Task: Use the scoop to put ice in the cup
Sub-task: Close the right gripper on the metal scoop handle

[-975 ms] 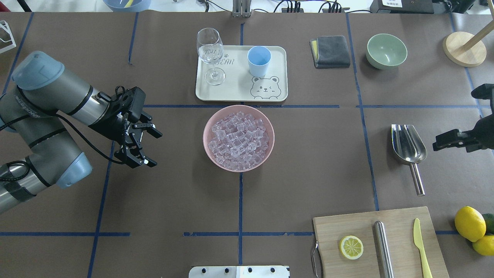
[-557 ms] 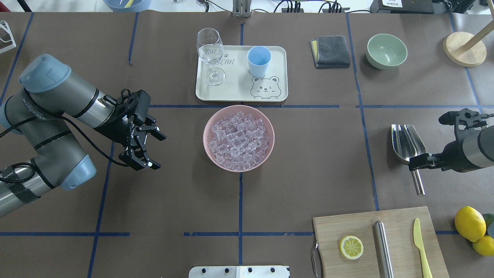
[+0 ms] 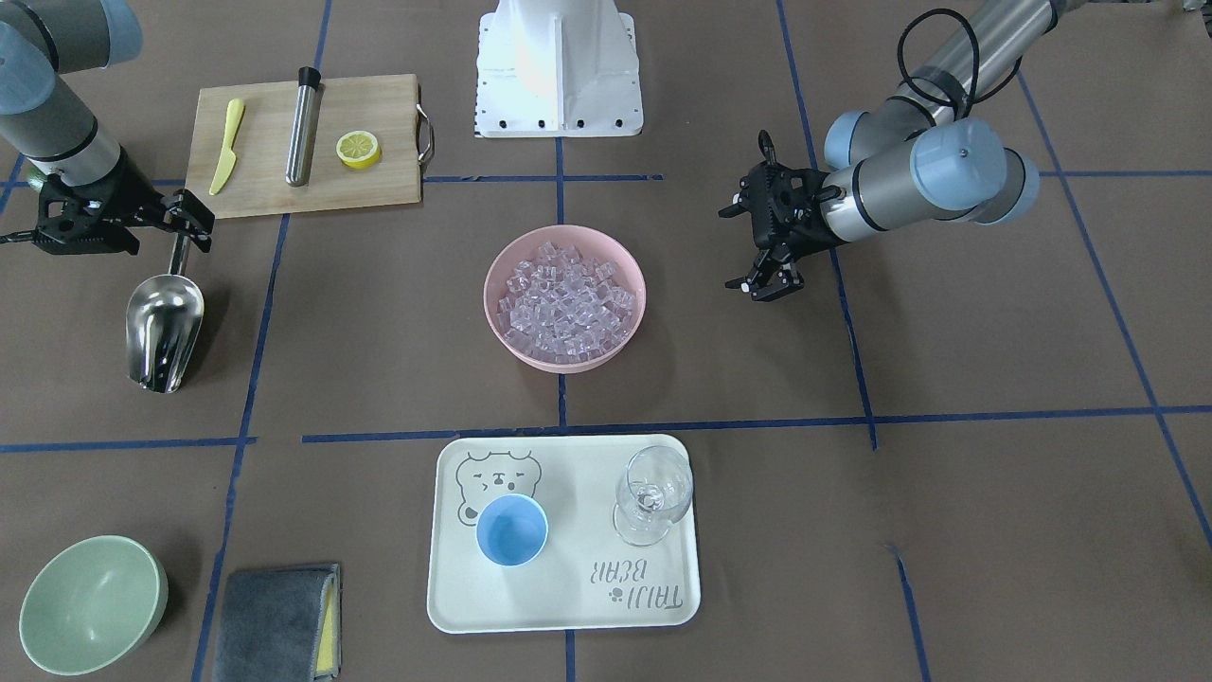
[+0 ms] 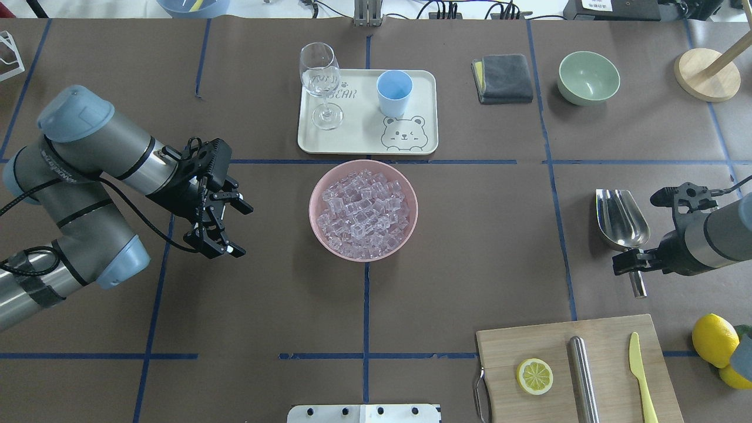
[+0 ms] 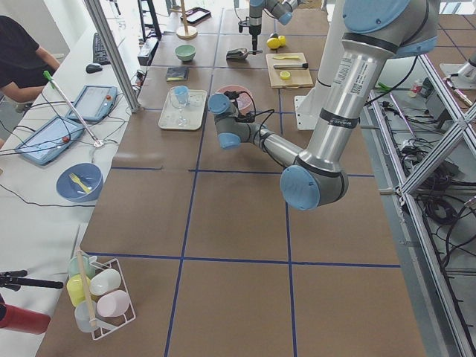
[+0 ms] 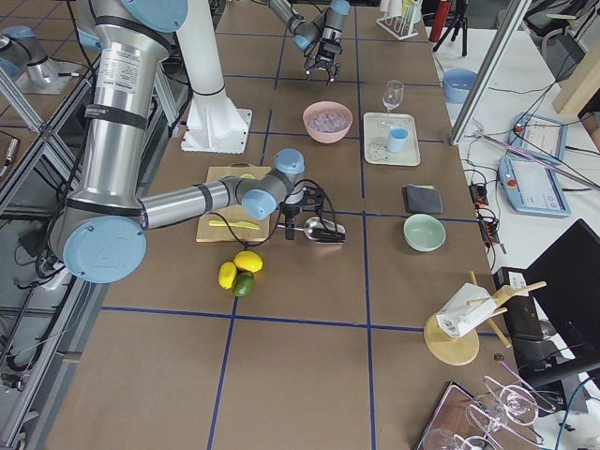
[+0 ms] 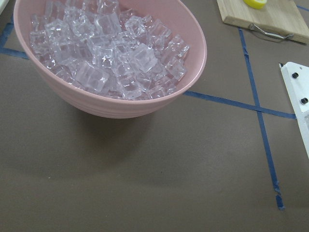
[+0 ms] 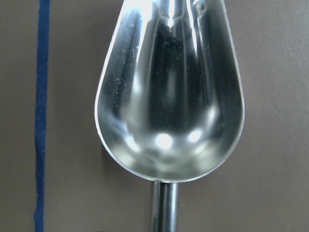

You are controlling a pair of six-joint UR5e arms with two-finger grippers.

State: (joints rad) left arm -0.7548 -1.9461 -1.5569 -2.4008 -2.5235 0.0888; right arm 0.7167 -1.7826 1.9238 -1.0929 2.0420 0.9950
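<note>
Grasping step: the right gripper (image 4: 631,262) hangs over the scoop (image 4: 621,218) handle, jaws apparently spread astride it; next it must pinch firmly. The left gripper (image 4: 240,230), spread, hovers near the ice (image 4: 363,207)

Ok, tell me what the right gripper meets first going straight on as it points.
Probably the scoop: the right gripper points down over its thin handle, though the height above it is unclear.
</note>
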